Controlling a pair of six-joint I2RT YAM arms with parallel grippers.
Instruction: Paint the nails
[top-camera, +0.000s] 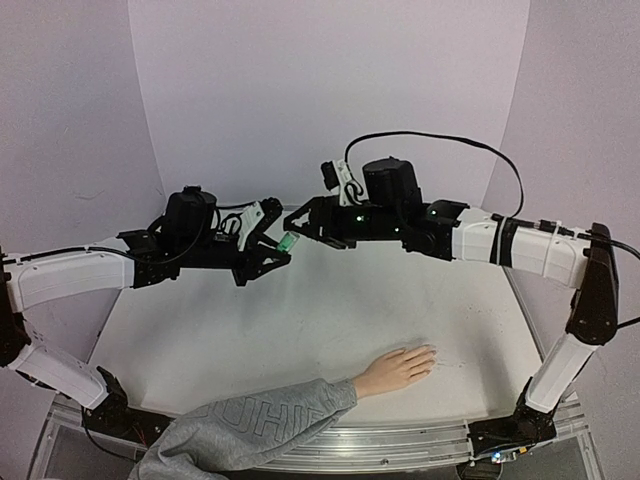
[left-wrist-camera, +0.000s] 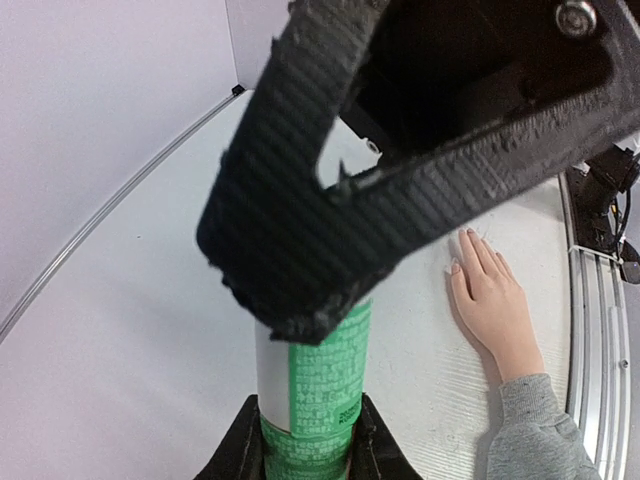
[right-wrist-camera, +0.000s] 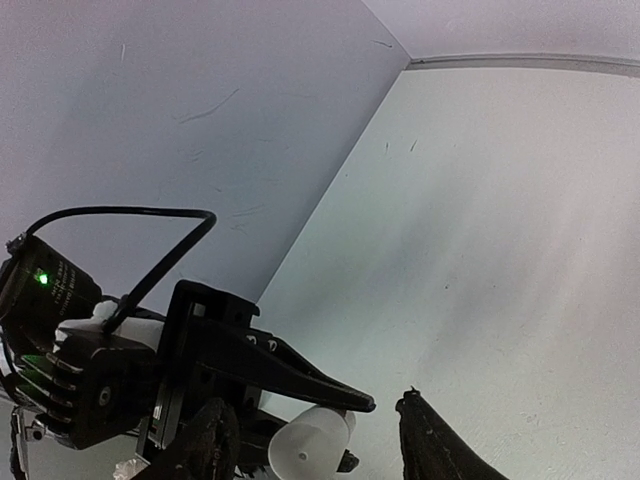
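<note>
Your left end effector (top-camera: 272, 245) is clamped on a small white bottle (left-wrist-camera: 315, 370) with a green label and holds it above the back of the desk (top-camera: 300, 320). Your right end effector (right-wrist-camera: 312, 400) faces it with the jaws partly apart. One finger sits on either side of the bottle's white end, with a gap showing on both sides. The nails (left-wrist-camera: 468, 233) are on the mannequin hand (top-camera: 398, 368), which lies flat at the near right of the desk, well apart from both end effectors. Its grey sleeve (top-camera: 255, 425) trails over the near edge.
</note>
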